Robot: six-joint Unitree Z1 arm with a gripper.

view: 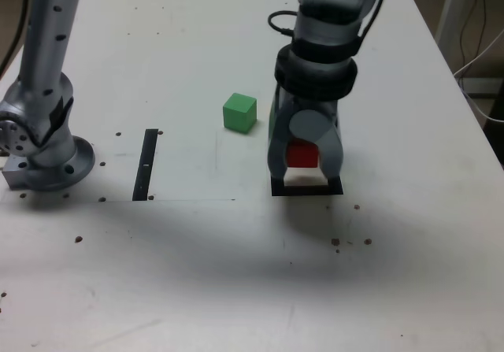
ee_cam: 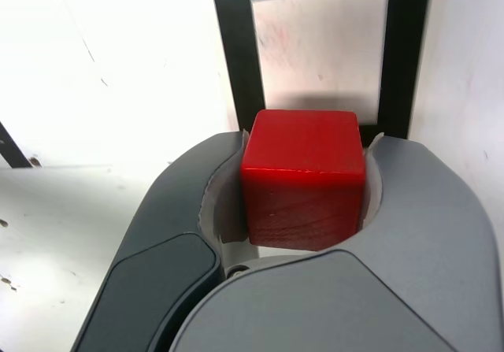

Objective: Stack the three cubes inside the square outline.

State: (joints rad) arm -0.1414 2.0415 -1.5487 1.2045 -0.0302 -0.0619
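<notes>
You had the gripper (view: 303, 157) pinched on the red cube (ee_cam: 303, 175), its jaws pressed against two opposite faces, as the wrist view showed plainly. The arm hung over the square outline (view: 277, 187), with the cube held above the white centre or very close to it; whether it touched the table (view: 409, 210) could not be told from either view. One green cube (view: 239, 113) sat on the bare table, apart from the frame, toward the exterior view's left of the gripper. The other green cube showed only in part in the exterior view; it was partly hidden behind the gripper. So by my reading you were at the very first placement: nothing was yet released inside the outline, and the two green cubes were left to stack. The thin black strip (view: 145, 165) lay well apart, unused.
</notes>
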